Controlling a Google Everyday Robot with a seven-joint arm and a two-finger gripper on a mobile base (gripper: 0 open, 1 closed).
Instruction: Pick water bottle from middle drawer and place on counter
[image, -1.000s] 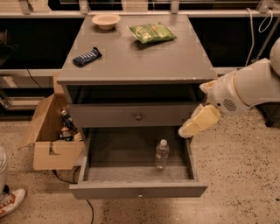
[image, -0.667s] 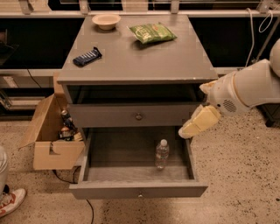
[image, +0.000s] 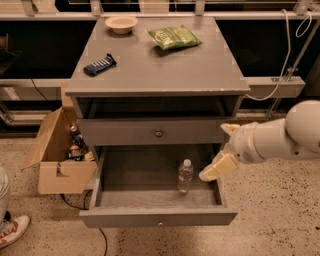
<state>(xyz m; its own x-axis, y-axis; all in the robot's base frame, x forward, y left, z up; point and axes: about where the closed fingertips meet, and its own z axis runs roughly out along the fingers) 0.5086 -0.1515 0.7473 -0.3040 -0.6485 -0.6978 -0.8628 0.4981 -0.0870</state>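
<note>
**A:** What are we looking at?

**B:** We are looking down on a grey cabinet. Its middle drawer (image: 145, 199) is standing pulled out. The water bottle (image: 185, 176) is standing upright on the drawer floor, towards the right.

**A:** Where is the gripper (image: 216, 169)?

**B:** It is hanging over the drawer's right side, just beside the water bottle and apart from it. A second ago it was higher, level with the upper drawer (image: 125, 133). Now we are seeing it lower and nearer. The water bottle is staying where it was.

**A:** Is it gripping anything?

**B:** Nothing, and it is fully open. A bowl (image: 122, 23), a green bag (image: 174, 37) and a dark bar (image: 99, 64) are lying on the counter (image: 160, 75).
</note>
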